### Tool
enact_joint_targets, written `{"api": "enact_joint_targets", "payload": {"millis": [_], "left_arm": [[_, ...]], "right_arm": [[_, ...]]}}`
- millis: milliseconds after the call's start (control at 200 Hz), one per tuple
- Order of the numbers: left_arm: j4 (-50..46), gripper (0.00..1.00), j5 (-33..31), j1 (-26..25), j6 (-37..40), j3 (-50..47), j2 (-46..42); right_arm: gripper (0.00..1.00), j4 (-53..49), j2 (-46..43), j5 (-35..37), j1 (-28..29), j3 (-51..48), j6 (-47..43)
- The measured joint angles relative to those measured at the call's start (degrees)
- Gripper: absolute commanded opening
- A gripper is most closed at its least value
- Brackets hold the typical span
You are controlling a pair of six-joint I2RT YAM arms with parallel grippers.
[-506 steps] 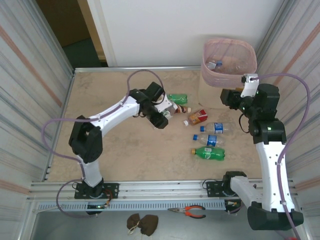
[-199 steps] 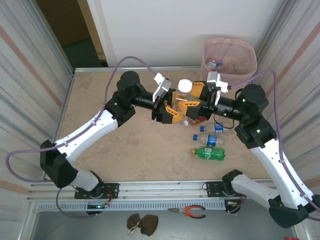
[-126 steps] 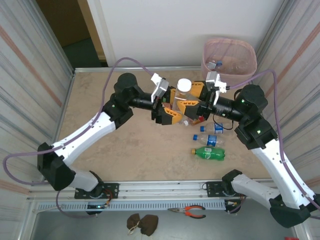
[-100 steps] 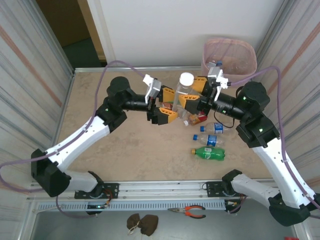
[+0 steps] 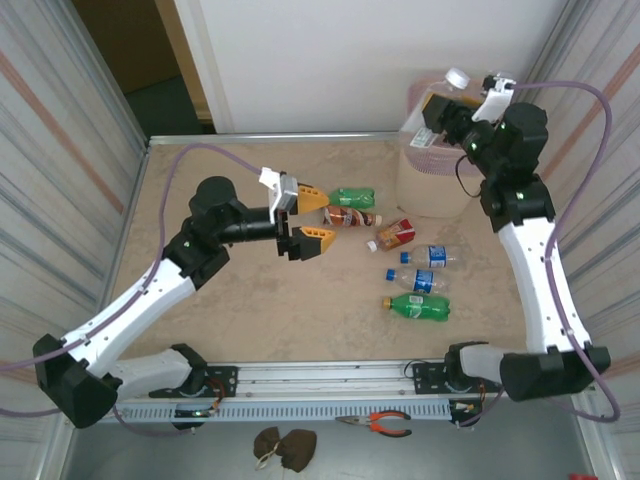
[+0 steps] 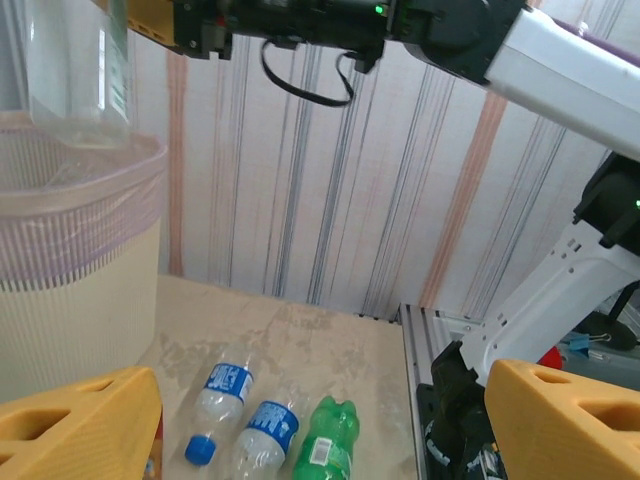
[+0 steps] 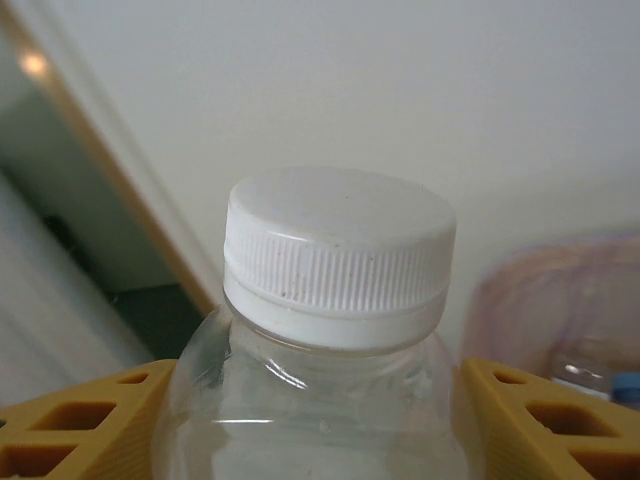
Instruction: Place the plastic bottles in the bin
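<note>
Moved over bin (image 5: 418, 178): clear bottle (image 5: 456, 78), right end effector (image 5: 438, 108) gripping | left end effector (image 5: 312, 215) agape

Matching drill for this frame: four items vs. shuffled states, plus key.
Items
1. left pincer
2. white-capped clear bottle
3. green bottle nearest the arm bases
4. bin

States
A. lying on the table
B. standing upright at the table's far right
C. open, holding nothing
D. held by the right pincer above the bin

Pairs: 1-C, 2-D, 3-A, 4-B
</note>
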Motion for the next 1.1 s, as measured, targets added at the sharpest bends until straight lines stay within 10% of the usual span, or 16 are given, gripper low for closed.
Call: {"api": "enact_joint_targets", "payload": {"millis": [120,566,1102], "left_arm": [[-0.8,0.85,-1.2,0.3,0.2,-1.0,-1.1],[-2.1,0.85,-3.2,0.6,0.6,-3.4,-4.4],[-4.1,0.85,-5.1,0.6,0.4,-4.3,-7.6]], "right_arm": [[0.38,2.6,6.0,5.0,-2.9,2.3,6.9],[0.39,-4.6,26.3,30.2,-4.3,21.4,36.5],[0.51,-12.2,43.8,32.0,-4.8,32.2,58.9]]}}
